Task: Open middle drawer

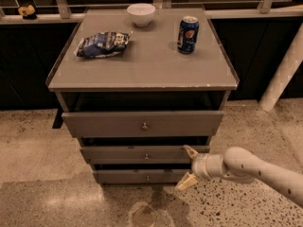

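Grey middle drawer [118, 155] sits between 2 others, its 1 round knob [146, 156] centred. The pincer [187, 167], released with fingers spread, hangs at the drawer's right end, well off the knob. Risk: closing here, it could snag the bottom drawer [118, 176] instead. Soda can [188, 34] lettering: illegible.

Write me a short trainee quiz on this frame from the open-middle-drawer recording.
1. True or false: the gripper is shut on the middle drawer knob.
2. Of the bowl, chip bag and soda can on the cabinet top, which is nearest the picture's right edge? A bowl; B chip bag; C soda can.
3. How many drawer knobs are visible?

Key: 1 false, its fingers are spread, off the knob, by the drawer's right end in the picture; 2 C; 3 three.
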Robot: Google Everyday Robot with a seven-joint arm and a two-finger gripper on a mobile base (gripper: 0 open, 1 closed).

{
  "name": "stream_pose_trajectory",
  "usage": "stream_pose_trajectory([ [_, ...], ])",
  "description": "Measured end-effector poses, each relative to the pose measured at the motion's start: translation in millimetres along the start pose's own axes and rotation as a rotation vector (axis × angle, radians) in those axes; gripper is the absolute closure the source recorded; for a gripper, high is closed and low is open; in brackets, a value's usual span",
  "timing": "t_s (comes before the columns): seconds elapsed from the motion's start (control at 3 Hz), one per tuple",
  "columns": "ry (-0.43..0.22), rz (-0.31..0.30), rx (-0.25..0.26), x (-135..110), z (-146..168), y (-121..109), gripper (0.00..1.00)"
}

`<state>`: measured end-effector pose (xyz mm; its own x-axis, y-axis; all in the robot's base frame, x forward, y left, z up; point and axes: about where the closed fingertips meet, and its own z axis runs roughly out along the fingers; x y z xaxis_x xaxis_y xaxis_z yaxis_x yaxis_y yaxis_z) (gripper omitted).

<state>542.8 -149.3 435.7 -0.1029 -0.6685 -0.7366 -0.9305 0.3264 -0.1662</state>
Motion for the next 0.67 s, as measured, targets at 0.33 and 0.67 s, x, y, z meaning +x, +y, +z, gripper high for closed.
stream_pose_trajectory([
  [0.33, 0.014, 0.034, -0.014, 9.9, 37.8, -16.2, 0.0],
  [0.67, 0.014, 0.034, -0.014, 9.8, 37.8, -16.2, 0.0],
])
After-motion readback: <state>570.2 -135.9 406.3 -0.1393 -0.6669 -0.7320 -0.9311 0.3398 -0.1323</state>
